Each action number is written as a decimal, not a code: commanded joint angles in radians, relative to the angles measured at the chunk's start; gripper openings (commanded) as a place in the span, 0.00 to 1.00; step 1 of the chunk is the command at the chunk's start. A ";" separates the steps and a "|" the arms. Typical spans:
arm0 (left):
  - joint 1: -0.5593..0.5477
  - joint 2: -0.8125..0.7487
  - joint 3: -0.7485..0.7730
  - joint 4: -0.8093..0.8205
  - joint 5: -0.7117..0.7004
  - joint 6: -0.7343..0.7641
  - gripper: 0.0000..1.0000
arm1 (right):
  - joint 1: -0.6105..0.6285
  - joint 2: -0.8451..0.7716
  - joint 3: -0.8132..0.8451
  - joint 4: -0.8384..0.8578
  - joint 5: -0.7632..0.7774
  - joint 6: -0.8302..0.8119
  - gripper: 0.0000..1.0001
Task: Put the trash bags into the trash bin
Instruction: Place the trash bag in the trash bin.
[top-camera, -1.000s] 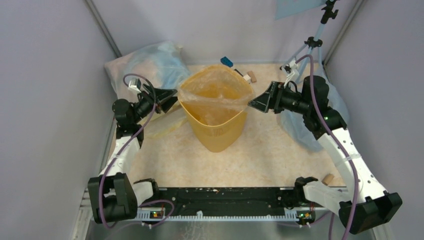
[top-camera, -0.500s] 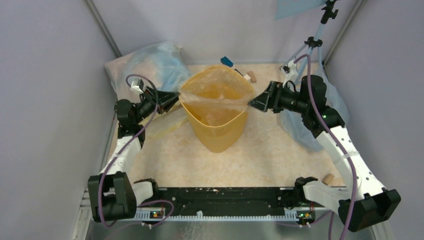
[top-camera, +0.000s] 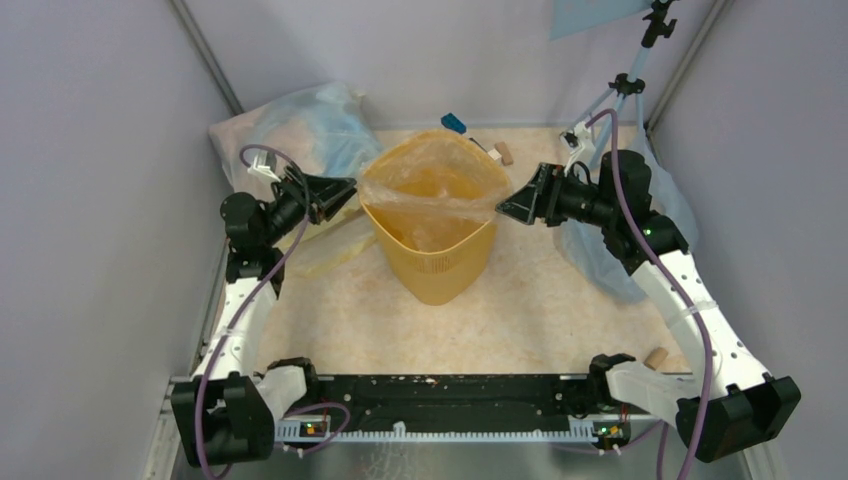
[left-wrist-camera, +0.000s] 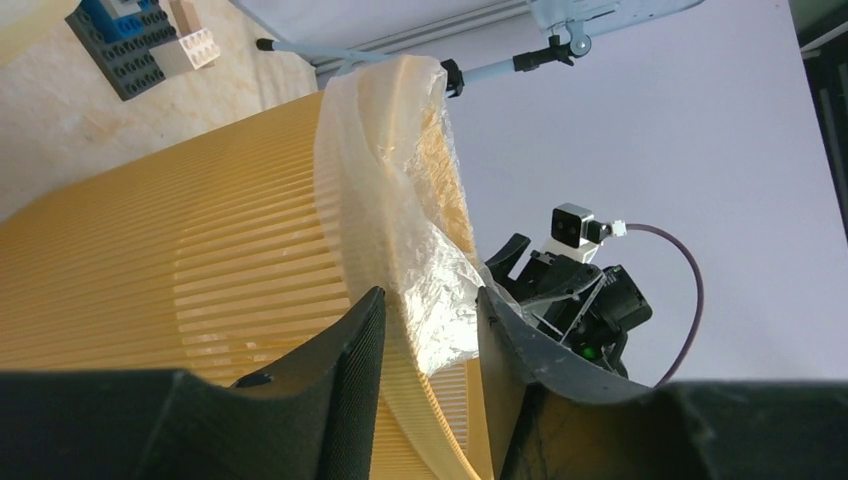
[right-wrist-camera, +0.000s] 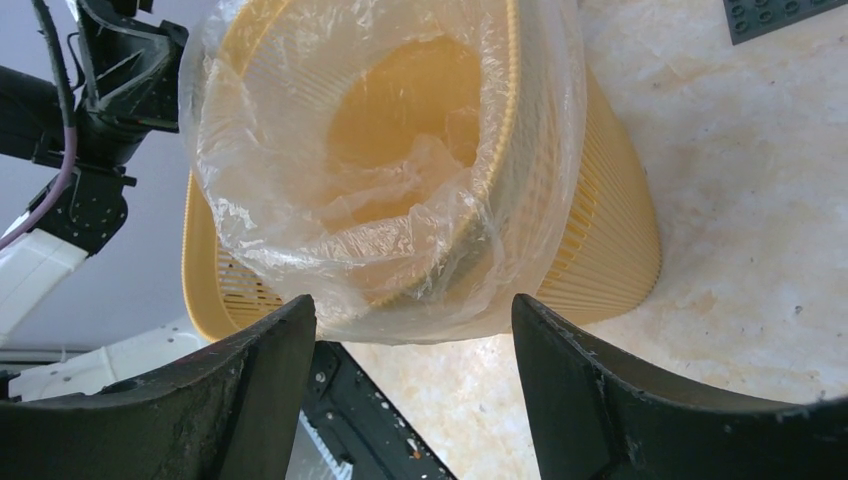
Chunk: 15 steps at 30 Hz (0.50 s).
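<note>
Observed tabletop (top-camera: 540, 300) carrying trash bin (top-camera: 435, 270) upright at centre, with trash bag (top-camera: 430, 180) seated inside and its film folded out over the rim. Found right end effector (top-camera: 500, 210) released, fingers wide apart just beside the bin's right rim. Found left end effector (top-camera: 350, 187) at the left rim, film and rim between its fingers; not clenched.

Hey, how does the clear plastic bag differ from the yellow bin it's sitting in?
The bag is colourless, glossy, wrinkly film; the bin is yellow-orange with stiff ribbed walls. The bag sags inside and folds loosely over the rim; the bin stands upright and keeps its shape. Only the bag is see-through, but both open upward.
</note>
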<state>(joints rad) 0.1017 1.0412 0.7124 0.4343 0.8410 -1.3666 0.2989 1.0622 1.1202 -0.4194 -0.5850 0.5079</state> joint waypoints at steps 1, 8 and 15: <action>-0.005 -0.024 0.050 -0.032 -0.017 0.044 0.48 | 0.005 -0.005 0.009 0.006 0.011 -0.023 0.71; -0.010 -0.008 0.083 -0.119 -0.024 0.087 0.61 | 0.004 -0.004 0.005 0.008 0.010 -0.022 0.71; -0.041 0.015 0.096 -0.102 -0.021 0.101 0.49 | 0.004 -0.005 0.003 0.007 0.010 -0.023 0.71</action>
<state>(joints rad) 0.0803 1.0443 0.7620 0.3115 0.8207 -1.2972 0.2989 1.0622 1.1202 -0.4355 -0.5762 0.5041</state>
